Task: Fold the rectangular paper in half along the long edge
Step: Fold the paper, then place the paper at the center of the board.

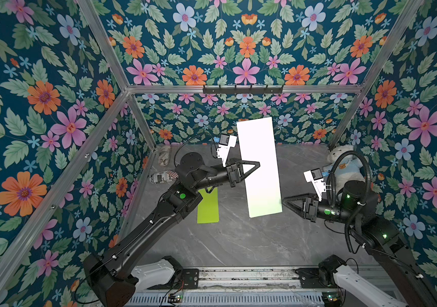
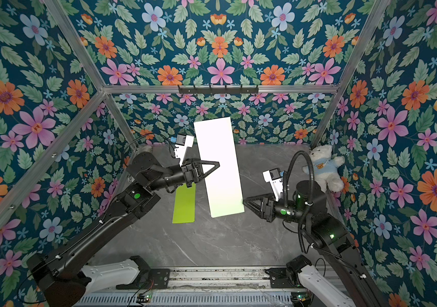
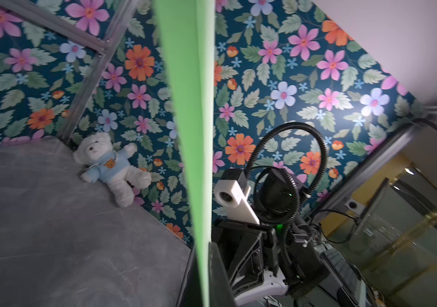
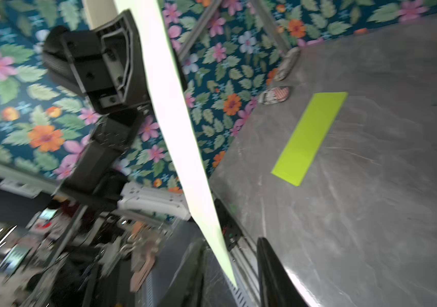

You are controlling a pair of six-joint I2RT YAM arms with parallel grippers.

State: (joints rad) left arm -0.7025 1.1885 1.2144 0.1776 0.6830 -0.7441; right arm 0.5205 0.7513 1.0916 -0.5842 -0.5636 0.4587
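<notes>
Left tool pinches paper at ctr frame, off tabletop; right tool spread round its lower-right corner. Close squarely — keep long edges aligned.

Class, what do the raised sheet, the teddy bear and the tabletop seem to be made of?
Raised sheet: thin paper or card, matte; it stands flat, knife-thin edge-on.
Teddy bear: white plush, fuzzy pile.
Tabletop: grey veined stone or stone-look laminate, faintly glossy.
</notes>
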